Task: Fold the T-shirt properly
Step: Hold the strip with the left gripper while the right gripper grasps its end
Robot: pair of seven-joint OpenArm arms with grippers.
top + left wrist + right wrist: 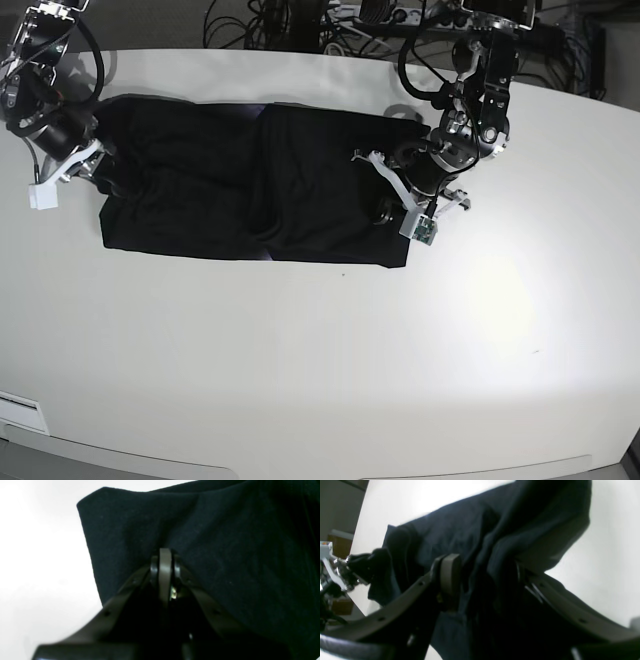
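Observation:
The black T-shirt (pixel 250 190) lies spread lengthwise across the far half of the white table (pixel 320 360), plain face up, with a fold ridge near its middle. No print shows. My left gripper (pixel 388 205) is at the shirt's right end. In the left wrist view its jaws (pixel 165 560) are pressed together on the cloth (pixel 225 542), and a corner lies flat beyond them. My right gripper (pixel 98 165) is at the shirt's left end. In the right wrist view it (pixel 485 572) stands well apart, with bunched cloth (pixel 470 525) between the fingers and draped over one.
Cables and equipment (pixel 300 25) crowd the table's back edge. A small white label (pixel 20 408) sits at the front left corner. Bare table runs from the shirt to the front edge.

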